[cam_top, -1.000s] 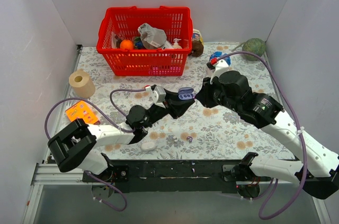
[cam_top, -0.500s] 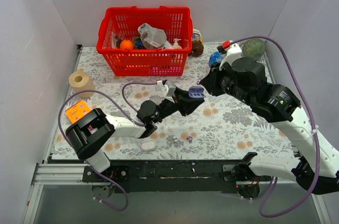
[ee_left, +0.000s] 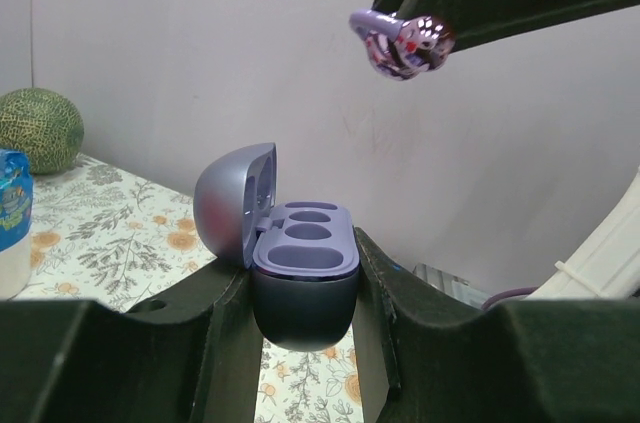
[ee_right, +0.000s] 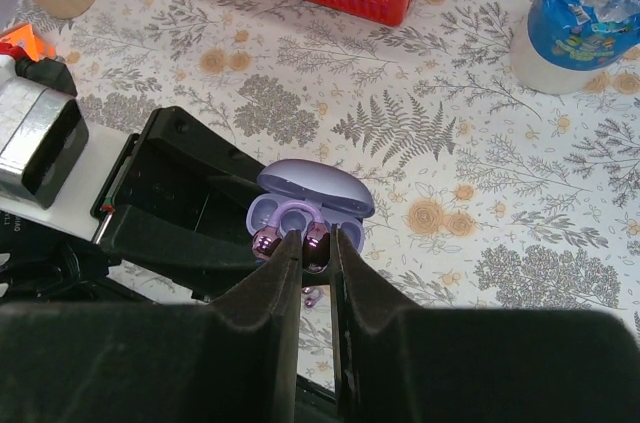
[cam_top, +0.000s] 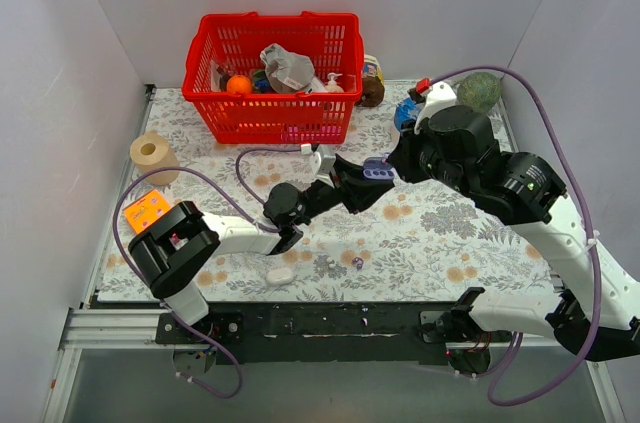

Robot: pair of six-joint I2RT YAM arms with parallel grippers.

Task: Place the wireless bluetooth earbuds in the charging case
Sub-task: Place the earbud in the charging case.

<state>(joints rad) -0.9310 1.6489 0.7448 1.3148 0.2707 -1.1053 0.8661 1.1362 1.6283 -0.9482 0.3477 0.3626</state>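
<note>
My left gripper (ee_left: 305,288) is shut on the charging case (ee_left: 305,263), a lavender case held up off the table with its lid swung open and both wells bare. From above, the case (cam_top: 378,172) sits at the tip of the left gripper (cam_top: 368,179). My right gripper (ee_right: 316,248) is shut on one of the wireless bluetooth earbuds (ee_right: 316,241), a shiny purple clip-shaped piece hanging just above the case (ee_right: 312,189). The left wrist view shows that earbud (ee_left: 400,39) above and right of the wells. A second earbud (cam_top: 357,263) lies on the floral cloth.
A red basket (cam_top: 270,121) of groceries stands at the back. A paper roll (cam_top: 153,153) and an orange card (cam_top: 152,211) lie at the left. A white lump (cam_top: 280,273) rests near the front edge. A blue-wrapped bottle (cam_top: 408,109) and a green melon (cam_top: 480,91) are at the back right.
The left gripper has carried the case a little to the right. The right arm swung right and back, and raised the earbud, still close over the open case.
</note>
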